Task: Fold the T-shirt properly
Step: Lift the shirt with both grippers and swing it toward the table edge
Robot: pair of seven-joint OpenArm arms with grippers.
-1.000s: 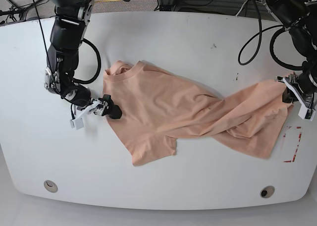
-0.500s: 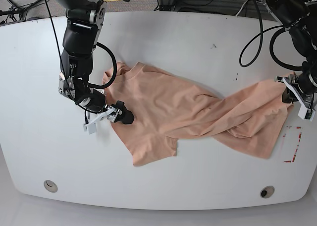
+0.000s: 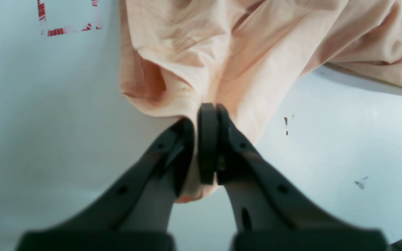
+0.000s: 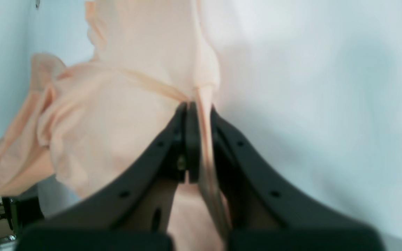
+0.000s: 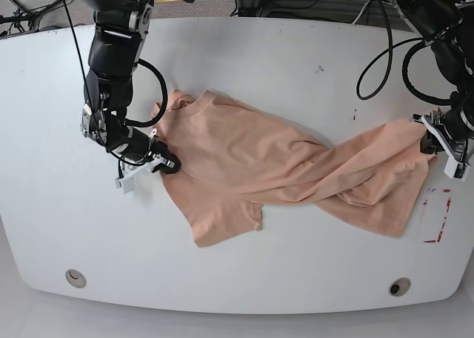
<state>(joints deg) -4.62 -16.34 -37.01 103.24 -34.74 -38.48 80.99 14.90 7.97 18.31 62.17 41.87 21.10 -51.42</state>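
Note:
The peach-pink T-shirt [image 5: 252, 160] lies twisted across the white table [image 5: 244, 64], collar at the left, hem end at the right. In the base view my right gripper [image 5: 164, 164] sits at the shirt's left edge below the collar. Its wrist view shows the jaws shut on a fold of the T-shirt [image 4: 117, 104], the right gripper [image 4: 195, 108] pinching cloth. At the table's right side, my left gripper [image 5: 432, 141] holds the far corner; in its wrist view the left gripper [image 3: 206, 109] is shut on bunched T-shirt [image 3: 243, 48] fabric.
A red-marked rectangle [image 5: 437, 216] is drawn on the table beside the shirt's right end, also seen as red marks [image 3: 66, 29]. Two round holes [image 5: 75, 277] [image 5: 400, 287] sit near the front edge. Black cables [image 5: 385, 49] hang at the back right.
My right gripper moved onto the shirt's left edge and closed on it. The left gripper stayed put, still gripping the right corner.

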